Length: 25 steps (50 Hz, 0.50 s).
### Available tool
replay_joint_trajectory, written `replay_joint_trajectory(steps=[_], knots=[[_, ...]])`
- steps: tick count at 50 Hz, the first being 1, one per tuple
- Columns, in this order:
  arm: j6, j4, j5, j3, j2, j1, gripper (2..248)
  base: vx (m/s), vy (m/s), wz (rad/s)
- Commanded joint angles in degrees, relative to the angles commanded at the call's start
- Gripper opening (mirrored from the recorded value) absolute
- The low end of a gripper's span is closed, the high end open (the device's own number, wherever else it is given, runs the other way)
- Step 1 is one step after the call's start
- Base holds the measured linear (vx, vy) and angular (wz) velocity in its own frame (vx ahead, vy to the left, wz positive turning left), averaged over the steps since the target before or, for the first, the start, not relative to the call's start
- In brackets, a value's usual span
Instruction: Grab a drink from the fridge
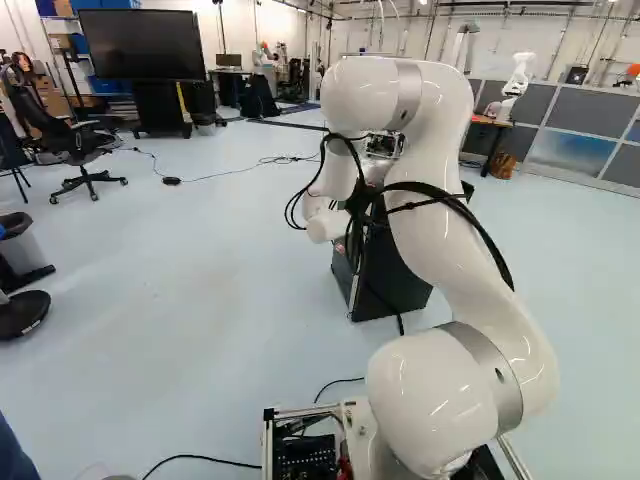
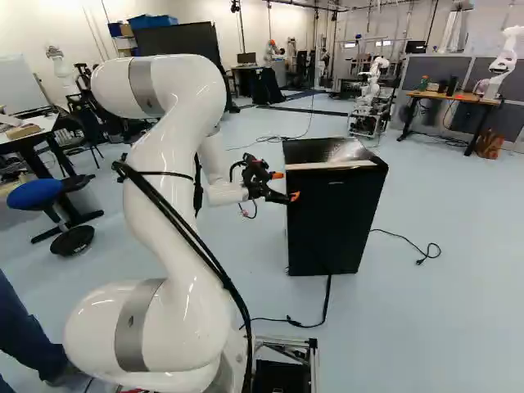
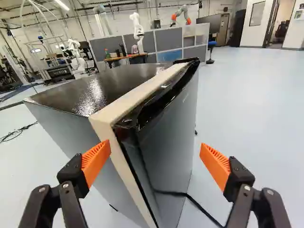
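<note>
Gripper (image 2: 286, 186) held near the centre of the right base view, fingers spread wide, fridge (image 2: 332, 225) shown right of centre, its edge framed ahead between the fingers in the wrist view.

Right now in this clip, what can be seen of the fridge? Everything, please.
The fridge is a boxy black cabinet standing upright on the pale floor, its top glossy and reflective. A cream band separates the cabinet from the dark, smooth door, which looks shut and has a recessed upper edge. A black cable reaches its foot. The open end effector is beside the door's near upper corner; whether it touches, I cannot tell.
</note>
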Motion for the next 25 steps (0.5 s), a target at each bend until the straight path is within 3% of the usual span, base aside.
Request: replay_joint_trajectory(steps=[25], knots=[[0.00, 0.00, 0.00, 4.65, 2.66, -2.39, 247, 0.000, -0.001, -0.003]])
